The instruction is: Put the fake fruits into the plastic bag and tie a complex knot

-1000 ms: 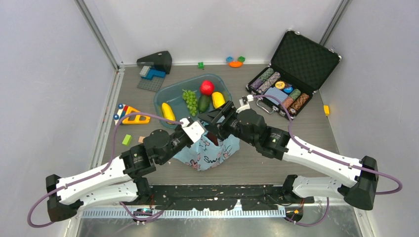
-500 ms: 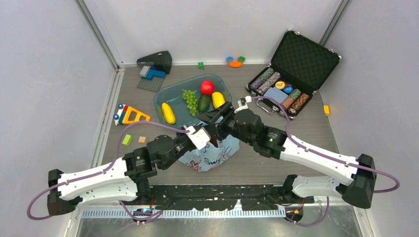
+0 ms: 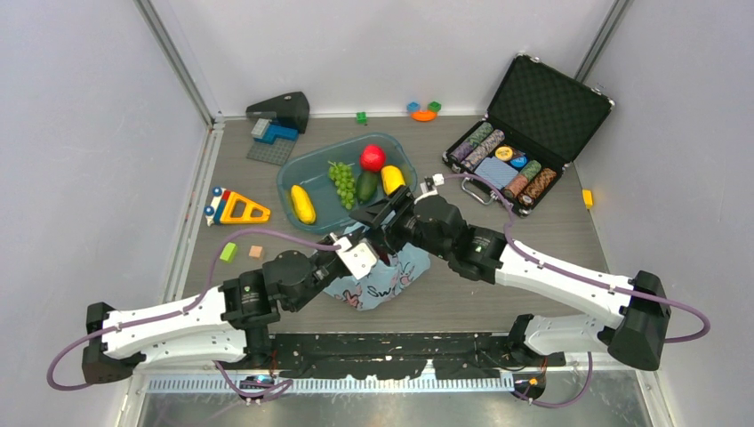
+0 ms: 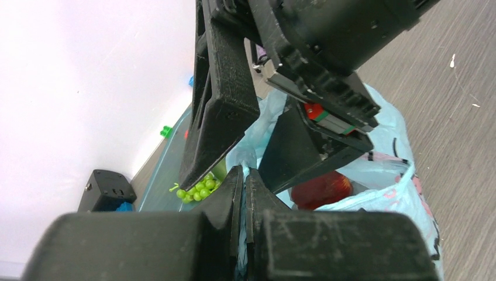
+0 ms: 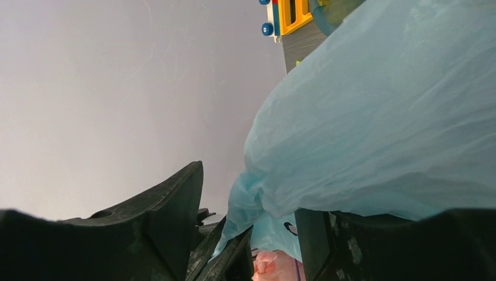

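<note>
Inside the plastic bag (image 4: 389, 123), only the left wrist shows a red fruit (image 4: 321, 188); arms (image 3: 462, 240) hide it overhead; left gripper (image 4: 244, 178) pinches film, right gripper (image 5: 245, 228) gapes, tub (image 3: 318, 191) beyond.

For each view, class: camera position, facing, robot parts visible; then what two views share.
Top external: overhead from the near side, facing the table; left arm, right arm.
Left wrist: on left arm, facing the plastic bag; left end effector, right arm's fingers.
Right wrist: on right arm, facing bag plastic; right end effector.
Shared: plastic bag.
</note>
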You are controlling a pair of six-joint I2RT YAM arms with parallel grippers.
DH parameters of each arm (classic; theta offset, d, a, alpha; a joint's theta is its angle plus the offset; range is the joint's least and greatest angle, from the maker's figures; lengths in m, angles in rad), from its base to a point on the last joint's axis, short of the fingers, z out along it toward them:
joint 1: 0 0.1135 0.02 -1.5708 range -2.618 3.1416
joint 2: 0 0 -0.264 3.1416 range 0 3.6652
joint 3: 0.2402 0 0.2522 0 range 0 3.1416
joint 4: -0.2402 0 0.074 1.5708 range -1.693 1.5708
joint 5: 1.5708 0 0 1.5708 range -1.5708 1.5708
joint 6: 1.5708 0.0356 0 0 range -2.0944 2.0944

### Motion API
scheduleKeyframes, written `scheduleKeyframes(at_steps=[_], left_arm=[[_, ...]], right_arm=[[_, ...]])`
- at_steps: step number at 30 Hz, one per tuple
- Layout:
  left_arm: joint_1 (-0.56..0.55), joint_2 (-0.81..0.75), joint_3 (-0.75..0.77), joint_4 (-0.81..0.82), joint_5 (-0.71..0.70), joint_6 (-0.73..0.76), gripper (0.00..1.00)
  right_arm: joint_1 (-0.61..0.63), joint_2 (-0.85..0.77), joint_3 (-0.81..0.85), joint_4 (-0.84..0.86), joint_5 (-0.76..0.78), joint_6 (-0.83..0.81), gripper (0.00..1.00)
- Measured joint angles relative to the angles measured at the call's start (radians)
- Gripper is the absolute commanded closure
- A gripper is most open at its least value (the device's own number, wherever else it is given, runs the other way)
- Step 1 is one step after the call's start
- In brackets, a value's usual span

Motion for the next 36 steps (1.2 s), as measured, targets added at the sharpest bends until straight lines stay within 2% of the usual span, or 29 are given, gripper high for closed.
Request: scheduleKeyframes(at_steps=[4,10,15,17,20,23,24,31,36], left_arm=[[-0.022,-0.018,-0.006,-0.002,0.002,0.000,1.00],[-0.061,-0.032,-0.024,-0.003,-0.003,-0.004,1.00],[-0.083,-0.034,-0.027,-0.003,-0.020,-0.015,1.00],[-0.085,-0.031,-0.026,-0.002,-0.032,-0.028,0.88],[-0.088,-0.015,-0.002,-0.025,-0.047,-0.042,0.39],[-0.092,-0.006,0.035,-0.091,-0.047,-0.073,0.09],[-0.093,-0.007,0.047,-0.115,-0.046,-0.087,0.03],[-0.092,-0.100,0.195,-0.343,0.029,-0.217,0.01],[-0.061,-0.172,0.326,-0.444,0.071,-0.345,0.01]], right_arm=[[-0.008,0.018,0.000,0.032,-0.031,-0.011,0.52],[-0.021,0.028,0.000,0.063,-0.059,-0.021,0.66],[-0.021,0.028,0.000,0.069,-0.068,-0.055,0.91],[-0.022,0.028,0.000,0.068,-0.068,-0.072,0.94],[-0.027,0.027,0.000,0.071,-0.068,-0.096,0.95],[-0.043,0.015,0.000,0.085,-0.066,-0.145,0.95],[-0.051,0.007,0.000,0.087,-0.066,-0.171,0.95],[-0.109,-0.052,0.021,0.074,-0.084,-0.436,0.95],[-0.222,-0.072,0.060,0.069,-0.237,-0.621,0.95]])
